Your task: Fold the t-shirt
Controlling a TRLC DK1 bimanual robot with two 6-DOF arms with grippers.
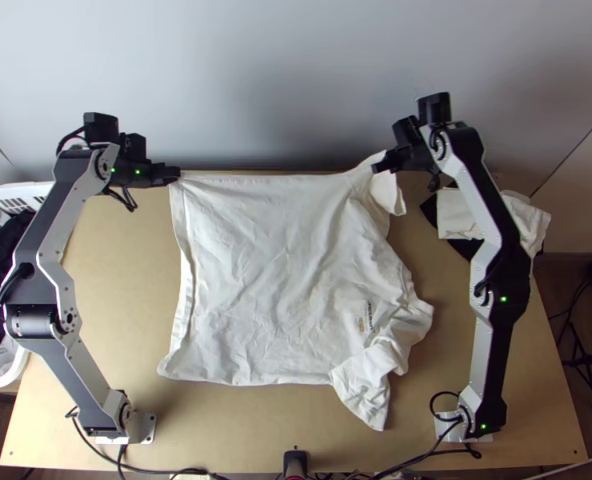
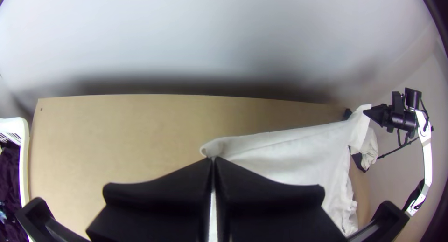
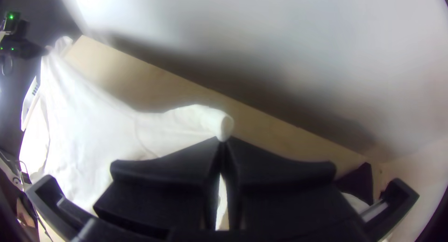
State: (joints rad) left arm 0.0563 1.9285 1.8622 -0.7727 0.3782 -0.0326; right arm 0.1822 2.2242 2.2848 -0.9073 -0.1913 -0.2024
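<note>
The light wooden tabletop (image 1: 120, 296) carries a white t-shirt (image 1: 272, 272) spread across its middle, rumpled on the right and bunched toward the near edge. Toward the far right corner, white cloth (image 1: 454, 218) lies partly over something black (image 1: 461, 247); the arms' bases (image 1: 143, 428) stand near the front.

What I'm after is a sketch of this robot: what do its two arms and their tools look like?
The left arm and right arm match: silver-grey links with dark panels, black joints, small green lights, black cables looping outside and pale metal base plates. The left tool and right tool are black, each with two wide, flat fingers narrowing towards the tips.
</note>
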